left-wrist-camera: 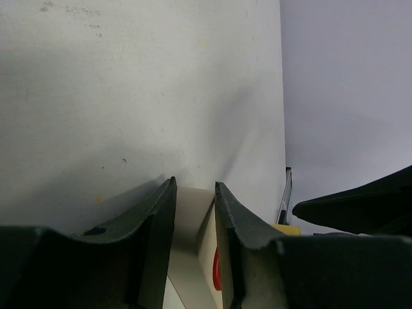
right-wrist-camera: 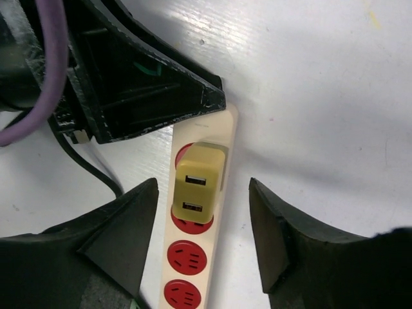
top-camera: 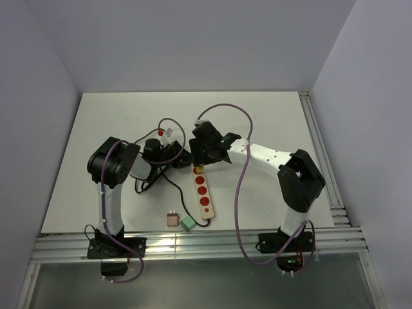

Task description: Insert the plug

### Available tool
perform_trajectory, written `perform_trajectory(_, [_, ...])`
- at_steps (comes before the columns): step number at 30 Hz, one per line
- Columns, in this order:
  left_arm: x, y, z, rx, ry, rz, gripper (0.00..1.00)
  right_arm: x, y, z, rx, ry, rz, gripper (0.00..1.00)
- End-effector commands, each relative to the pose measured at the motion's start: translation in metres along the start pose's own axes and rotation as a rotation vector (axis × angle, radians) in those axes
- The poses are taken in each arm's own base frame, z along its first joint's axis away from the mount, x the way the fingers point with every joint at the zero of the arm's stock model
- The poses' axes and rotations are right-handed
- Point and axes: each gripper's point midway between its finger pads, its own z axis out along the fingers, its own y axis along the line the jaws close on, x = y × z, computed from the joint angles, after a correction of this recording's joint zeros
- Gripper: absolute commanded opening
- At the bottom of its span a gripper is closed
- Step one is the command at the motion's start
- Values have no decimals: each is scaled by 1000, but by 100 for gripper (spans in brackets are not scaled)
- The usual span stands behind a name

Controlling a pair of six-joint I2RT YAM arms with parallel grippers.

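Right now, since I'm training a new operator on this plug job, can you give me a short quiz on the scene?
1. True or false: the right gripper is clamped on the yellow adapter.
2. The left gripper holds: A) the power strip, B) a cup, C) nothing.
3. How many loose adapters lie by the strip's near end?
Key: 1 false, its jaws stand open either side of it. 2 A. 3 two, the pink adapter and the green adapter.

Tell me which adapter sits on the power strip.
The yellow adapter, at the strip's far end; the pink adapter and green adapter lie on the table.
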Motion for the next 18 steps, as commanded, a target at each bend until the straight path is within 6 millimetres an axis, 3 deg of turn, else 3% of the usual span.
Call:
perform_trajectory(1, [45,1,-6,1,162,-56,36,6,-4,-1,14,19,3,63])
perform_trajectory(5, [45,2,-6,-5,162,-59,36,9,-2,4,17,38,-3,58])
perform_trajectory(11, [44,2,-5,-7,160,-53,36,12,-2,12,52,61,-28,39])
perform_trajectory(14, [43,2,-5,-8,160,-53,36,19,0,15,58,73,-34,23])
perform_trajectory(16, [43,1,-4,-6,161,-52,36,26,-2,17,83,83,-35,0])
perform_trajectory(18, [43,1,-4,-5,163,-54,36,37,-4,19,104,97,-30,0])
